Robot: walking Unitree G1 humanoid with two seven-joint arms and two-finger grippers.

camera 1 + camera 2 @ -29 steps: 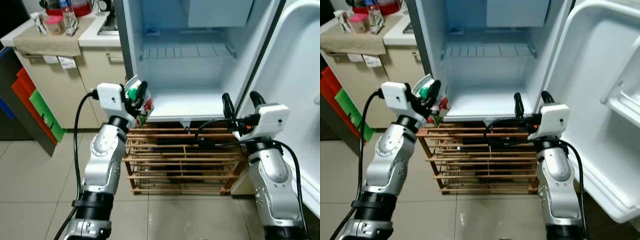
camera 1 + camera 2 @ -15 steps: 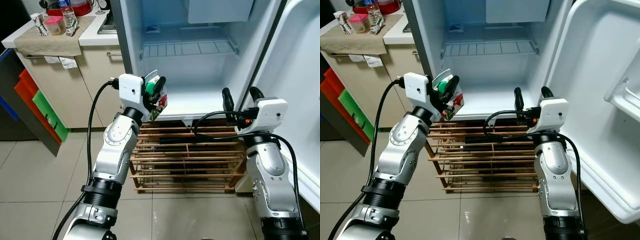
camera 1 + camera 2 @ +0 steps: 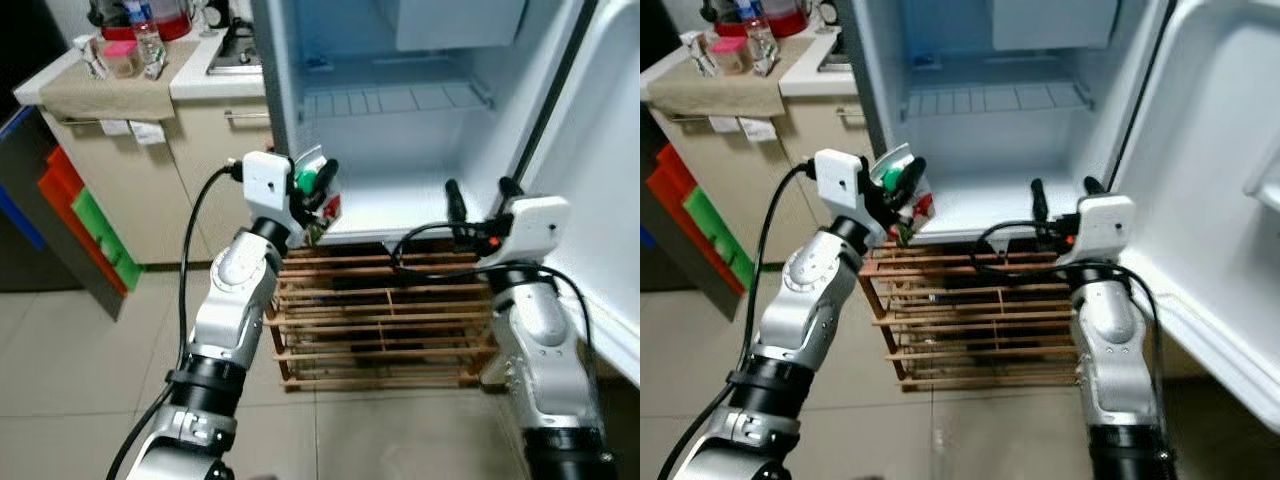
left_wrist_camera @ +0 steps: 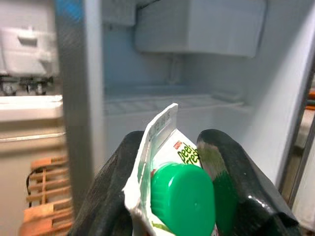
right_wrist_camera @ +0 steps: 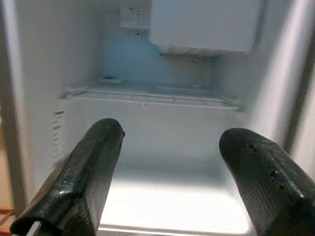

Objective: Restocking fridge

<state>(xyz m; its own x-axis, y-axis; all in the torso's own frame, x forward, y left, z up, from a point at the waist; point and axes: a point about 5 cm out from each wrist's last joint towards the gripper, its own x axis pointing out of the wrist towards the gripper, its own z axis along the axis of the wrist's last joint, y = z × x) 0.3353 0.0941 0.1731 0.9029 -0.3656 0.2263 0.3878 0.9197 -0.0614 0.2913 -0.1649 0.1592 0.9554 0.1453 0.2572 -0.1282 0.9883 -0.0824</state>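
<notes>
Pale kitchen tiles run under the open fridge (image 3: pixel 400 200), its white floor bare. At its left edge the left gripper (image 3: pixel 312 190) clamps a soft, creased carton (image 4: pixel 170 172) with a glossy green cap; it could clip the door frame or crumple. The right gripper (image 3: pixel 480 195), fingers spread wide, hovers by the fridge's front lip, above a slatted wooden rack (image 3: pixel 380 320).

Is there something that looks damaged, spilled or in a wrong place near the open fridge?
Nothing stands out. The left pincer holds a carton with a green cap, which looks intact, at the left front edge of the fridge. The wire shelf sits level, and no spill shows on the fridge floor. The right pincer is open.
</notes>
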